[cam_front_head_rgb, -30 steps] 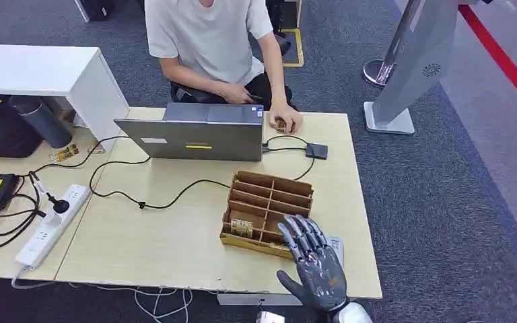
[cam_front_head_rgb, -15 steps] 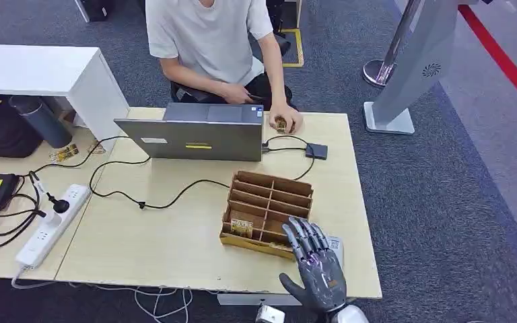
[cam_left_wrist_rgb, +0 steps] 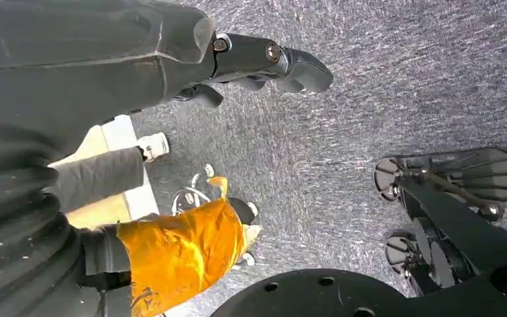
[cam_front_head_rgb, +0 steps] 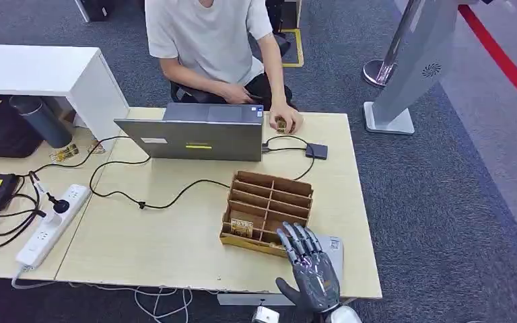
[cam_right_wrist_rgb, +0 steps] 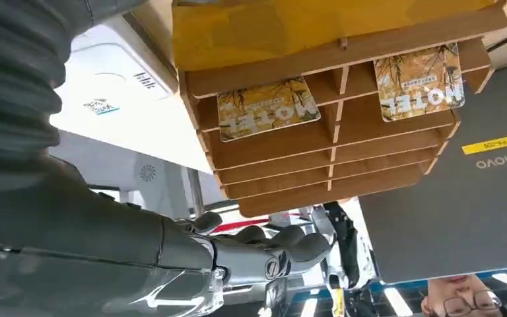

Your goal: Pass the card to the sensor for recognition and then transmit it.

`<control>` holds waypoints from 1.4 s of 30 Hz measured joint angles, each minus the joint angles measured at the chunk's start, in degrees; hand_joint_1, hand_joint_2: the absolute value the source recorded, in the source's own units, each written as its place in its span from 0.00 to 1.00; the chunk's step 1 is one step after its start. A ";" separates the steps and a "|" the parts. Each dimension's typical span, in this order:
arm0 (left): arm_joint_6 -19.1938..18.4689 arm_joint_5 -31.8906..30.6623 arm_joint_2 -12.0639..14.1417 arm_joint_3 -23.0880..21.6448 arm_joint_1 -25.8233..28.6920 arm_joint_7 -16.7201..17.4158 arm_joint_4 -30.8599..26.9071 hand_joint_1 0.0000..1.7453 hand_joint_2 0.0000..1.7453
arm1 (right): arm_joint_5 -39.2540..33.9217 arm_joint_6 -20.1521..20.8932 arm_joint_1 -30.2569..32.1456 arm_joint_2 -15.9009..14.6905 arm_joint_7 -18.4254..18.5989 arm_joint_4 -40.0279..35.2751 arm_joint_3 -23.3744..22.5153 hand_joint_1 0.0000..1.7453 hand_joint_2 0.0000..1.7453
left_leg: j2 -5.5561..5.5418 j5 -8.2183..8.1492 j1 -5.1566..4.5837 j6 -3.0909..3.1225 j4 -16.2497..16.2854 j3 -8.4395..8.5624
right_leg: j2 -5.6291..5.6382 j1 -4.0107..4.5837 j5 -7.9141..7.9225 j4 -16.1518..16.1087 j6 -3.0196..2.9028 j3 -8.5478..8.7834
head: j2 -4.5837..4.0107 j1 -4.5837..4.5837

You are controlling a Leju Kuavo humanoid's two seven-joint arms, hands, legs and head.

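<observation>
Two cards stand in the front slots of the wooden organizer (cam_front_head_rgb: 266,211) on our desk: one card (cam_front_head_rgb: 242,228) on the left, another card (cam_right_wrist_rgb: 269,108) near our right hand (cam_front_head_rgb: 312,267). That hand hovers over the organizer's near right corner, fingers spread apart, holding nothing. Our left hand (cam_left_wrist_rgb: 264,63) hangs over the carpet, fingers loosely extended and empty. We judge the cards thin, stiff, light and slick, best pinched by the exposed top edge. A white sensor pad (cam_right_wrist_rgb: 105,86) lies just beside the organizer.
</observation>
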 joint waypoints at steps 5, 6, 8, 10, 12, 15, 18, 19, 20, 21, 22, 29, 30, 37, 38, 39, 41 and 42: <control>0.00 -0.09 0.00 0.00 0.00 0.02 0.00 0.00 1.00 | -0.20 -0.02 -0.34 0.44 -0.46 0.74 -0.18 0.00 1.00 | 0.00 0.00 0.00 0.00 0.00 0.00 | 0.00 0.00 0.00 0.00 0.00 0.00 | 0.00 0.00; -0.02 -0.18 0.00 -0.02 -0.01 0.02 0.00 0.00 1.00 | -0.22 0.00 -0.51 0.61 -0.50 1.03 -0.35 0.00 1.00 | 0.00 0.00 0.00 0.00 0.00 0.00 | 0.00 0.00 0.00 0.00 0.00 0.00 | 0.00 0.00; -0.13 -0.28 0.02 -0.04 -0.04 0.02 0.00 0.00 1.00 | -0.35 0.00 -0.96 0.94 -0.52 1.55 -0.63 0.00 1.00 | 0.00 0.00 0.00 0.00 0.00 0.00 | 0.00 0.00 0.00 0.00 0.00 0.00 | 0.00 0.00; -0.17 -0.57 0.02 -0.07 -0.06 0.04 0.00 0.00 1.00 | -0.39 0.00 -1.43 1.20 -0.50 2.06 -1.16 0.00 1.00 | 0.00 0.00 0.00 0.00 0.00 0.00 | 0.00 0.00 0.00 0.00 0.00 0.00 | 0.00 0.00; -0.24 -0.72 0.04 -0.07 -0.07 0.04 0.00 0.00 1.00 | -0.48 0.00 -1.88 1.40 -0.46 2.53 -1.66 0.00 1.00 | 0.00 0.00 0.00 0.00 0.00 0.01 | 0.00 0.00 0.00 0.01 0.00 0.01 | 0.00 0.00; -0.50 -1.05 0.18 -0.11 -0.13 0.04 0.00 0.00 1.00 | -0.79 0.00 -2.71 1.73 -0.35 3.45 -2.38 0.00 1.00 | 0.00 0.01 0.00 0.00 0.00 0.01 | 0.00 0.00 0.00 0.01 0.00 0.01 | 0.00 0.00; -0.57 -1.22 0.31 -0.15 -0.16 0.04 0.00 0.00 1.00 | -1.07 0.00 -3.43 2.12 -0.33 4.33 -3.28 0.00 1.00 | 0.00 0.01 0.00 0.00 0.00 0.01 | 0.00 0.00 0.00 0.01 0.00 0.01 | 0.00 0.00; -0.57 -1.22 0.31 -0.15 -0.16 0.04 0.00 0.00 1.00 | -1.07 0.00 -3.43 2.12 -0.33 4.33 -3.28 0.00 1.00 | 0.00 0.01 0.00 0.00 0.00 0.01 | 0.00 0.00 0.00 0.01 0.00 0.01 | 0.00 0.00; -0.57 -1.22 0.31 -0.15 -0.16 0.04 0.00 0.00 1.00 | -1.07 0.00 -3.43 2.12 -0.33 4.33 -3.28 0.00 1.00 | 0.00 0.01 0.00 0.00 0.00 0.01 | 0.00 0.00 0.00 0.01 0.00 0.01 | 0.00 0.00; -0.57 -1.22 0.31 -0.15 -0.16 0.04 0.00 0.00 1.00 | -1.07 0.00 -3.43 2.12 -0.33 4.33 -3.28 0.00 1.00 | 0.00 0.01 0.00 0.00 0.00 0.01 | 0.00 0.00 0.00 0.01 0.00 0.01 | 0.00 0.00; -0.57 -1.22 0.31 -0.15 -0.16 0.04 0.00 0.00 1.00 | -1.07 0.00 -3.43 2.12 -0.33 4.33 -3.28 0.00 1.00 | 0.00 0.01 0.00 0.00 0.00 0.01 | 0.00 0.00 0.00 0.01 0.00 0.01 | 0.00 0.00; -0.70 -1.60 0.55 -0.20 -0.38 0.37 0.00 0.00 1.00 | -1.57 -0.02 -5.04 3.54 -0.87 7.04 -6.36 0.00 1.00 | 0.00 0.00 0.00 0.00 0.00 0.00 | 0.00 0.00 0.00 0.01 0.00 0.00 | 0.00 0.00; -0.70 -1.62 0.55 -0.20 -0.40 0.37 0.00 0.00 1.00 | -1.57 -0.02 -5.04 3.58 -0.87 7.13 -6.43 0.00 1.00 | 0.00 0.00 0.00 0.00 0.00 0.00 | 0.00 0.00 0.00 0.01 0.00 0.00 | 0.00 0.00; -0.68 -1.55 0.57 -0.20 -0.54 0.39 0.00 0.00 1.00 | -1.99 -0.02 -4.98 3.63 -1.29 7.41 -7.10 0.00 1.00 | 0.00 0.01 0.00 0.00 0.00 0.00 | 0.01 0.00 0.00 0.01 0.00 0.00 | 0.00 0.00; -0.64 -1.53 0.57 -0.20 -0.54 0.39 0.00 0.00 1.00 | -2.03 -0.02 -4.94 3.65 -1.51 7.41 -7.10 0.00 1.00 | 0.00 0.01 0.00 0.00 0.00 0.00 | 0.01 0.00 0.00 0.01 0.00 0.00 | 0.00 0.00; -0.59 -1.53 0.57 -0.20 -0.54 0.39 0.00 0.00 1.00 | -2.08 0.00 -4.90 3.69 -1.60 7.41 -7.10 0.00 1.00 | 0.00 0.01 0.00 0.00 0.00 0.00 | 0.01 0.00 0.00 0.01 0.00 0.00 | 0.00 0.00; -0.52 -1.49 0.57 -0.20 -0.55 0.42 0.00 0.00 1.00 | -2.12 -0.02 -4.84 3.80 -1.75 7.41 -7.10 0.00 1.00 | 0.00 0.00 0.00 0.00 0.00 0.00 | 0.01 0.00 0.00 0.01 0.00 0.00 | 0.00 0.00; -0.52 -1.46 0.57 -0.20 -0.55 0.42 0.00 0.00 1.00 | -2.12 -0.02 -4.78 3.87 -1.90 7.41 -7.10 0.00 1.00 | 0.00 0.01 0.00 0.00 0.00 0.00 | 0.01 0.00 0.00 0.01 0.00 0.00 | 0.00 0.00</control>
